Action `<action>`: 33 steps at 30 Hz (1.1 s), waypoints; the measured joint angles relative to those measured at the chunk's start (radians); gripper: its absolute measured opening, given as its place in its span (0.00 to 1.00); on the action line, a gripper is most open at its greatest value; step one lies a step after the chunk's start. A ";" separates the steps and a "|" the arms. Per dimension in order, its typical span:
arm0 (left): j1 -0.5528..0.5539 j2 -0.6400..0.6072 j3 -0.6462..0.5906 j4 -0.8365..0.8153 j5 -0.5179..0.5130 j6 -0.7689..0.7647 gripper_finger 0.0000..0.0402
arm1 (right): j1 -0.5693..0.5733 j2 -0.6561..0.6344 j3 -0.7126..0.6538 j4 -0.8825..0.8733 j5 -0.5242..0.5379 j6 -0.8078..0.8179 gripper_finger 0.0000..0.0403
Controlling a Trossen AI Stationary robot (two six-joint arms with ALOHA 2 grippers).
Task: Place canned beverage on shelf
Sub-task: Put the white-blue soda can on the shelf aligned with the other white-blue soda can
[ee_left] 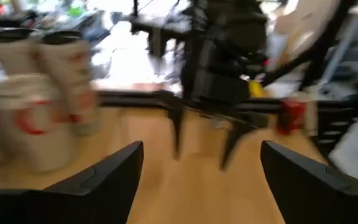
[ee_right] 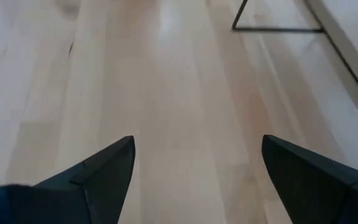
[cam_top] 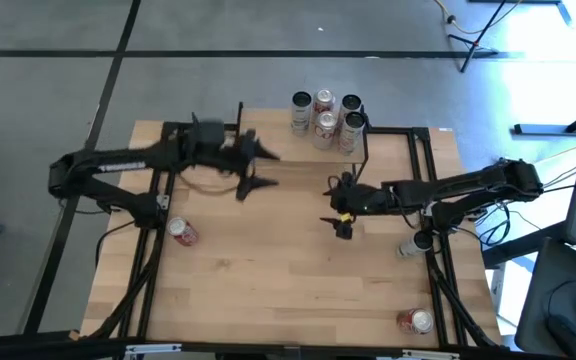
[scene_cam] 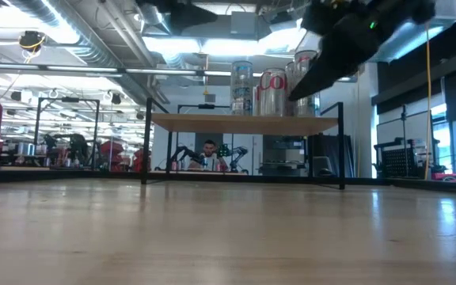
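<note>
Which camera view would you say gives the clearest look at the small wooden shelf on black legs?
The low view: the small wooden shelf on black legs appears side-on, cans on top. The high view shows it from above; the left wrist view blurs it.

Five cans (cam_top: 325,119) on shelf (scene_cam: 244,123) at table's (cam_top: 288,270) far edge

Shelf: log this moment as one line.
shelf: five cans | left pincer: open, empty, beside shelf | right pincer: open, empty, over table | three cans off shelf

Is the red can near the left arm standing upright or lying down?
Standing upright: the red can shows its top from above, on the table.
</note>
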 joint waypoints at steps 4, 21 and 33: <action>-0.109 -0.082 -0.228 0.259 -0.009 -0.065 0.77 | 0.087 -0.001 0.156 -0.324 0.073 0.139 0.84; -0.484 -0.069 -0.477 0.583 -0.300 -0.154 0.77 | 0.330 -0.015 0.411 -1.323 0.065 0.950 0.84; -0.612 0.020 -0.477 0.712 -0.433 -0.154 0.77 | 0.515 -0.166 0.353 -1.357 -0.051 1.266 0.84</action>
